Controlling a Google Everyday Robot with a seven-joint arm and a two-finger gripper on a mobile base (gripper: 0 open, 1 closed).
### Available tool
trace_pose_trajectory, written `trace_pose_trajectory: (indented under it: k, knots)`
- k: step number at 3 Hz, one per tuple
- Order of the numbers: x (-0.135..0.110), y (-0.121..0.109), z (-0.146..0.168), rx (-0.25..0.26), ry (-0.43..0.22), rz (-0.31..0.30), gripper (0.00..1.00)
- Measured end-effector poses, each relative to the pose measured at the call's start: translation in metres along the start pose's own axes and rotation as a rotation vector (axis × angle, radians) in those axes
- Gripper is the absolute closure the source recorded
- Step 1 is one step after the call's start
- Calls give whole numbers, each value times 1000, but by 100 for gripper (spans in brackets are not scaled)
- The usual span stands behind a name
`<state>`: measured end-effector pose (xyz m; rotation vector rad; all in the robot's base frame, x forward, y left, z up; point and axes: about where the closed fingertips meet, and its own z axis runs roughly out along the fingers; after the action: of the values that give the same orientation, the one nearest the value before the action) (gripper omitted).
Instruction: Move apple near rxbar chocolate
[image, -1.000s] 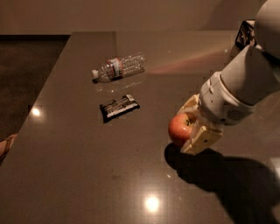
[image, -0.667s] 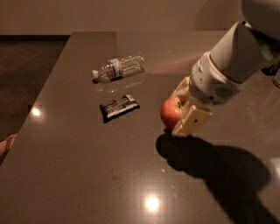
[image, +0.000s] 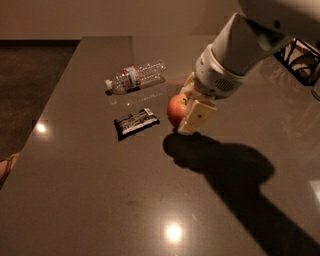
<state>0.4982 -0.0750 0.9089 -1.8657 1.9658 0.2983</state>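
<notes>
The red-pink apple (image: 176, 110) is held between the cream fingers (image: 196, 116) of my gripper (image: 186, 109), just above the dark table (image: 90, 200). My gripper is shut on the apple, with the white arm reaching in from the upper right. The rxbar chocolate (image: 136, 122), a flat black wrapper with white lettering, lies on the table a short way left of the apple. The apple's shadow falls just below it.
A clear plastic water bottle (image: 136, 77) lies on its side behind the bar. A dark patterned object (image: 300, 60) sits at the far right edge. The table's left edge runs diagonally from upper middle to lower left.
My gripper has carried the apple left and towards the back of the table, closer to the rxbar chocolate. The bar and bottle have not moved.
</notes>
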Motion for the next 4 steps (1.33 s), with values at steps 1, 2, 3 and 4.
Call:
trace_pose_trajectory:
  k: [1,2,3,4]
  knots:
    - [-8,-20,21,10,10,3,100]
    - [-14,-34,40,16,17,9,100]
    - [-14,-42,60,13,35,12,81]
    - [-3,-47,72,14,56,28,59]
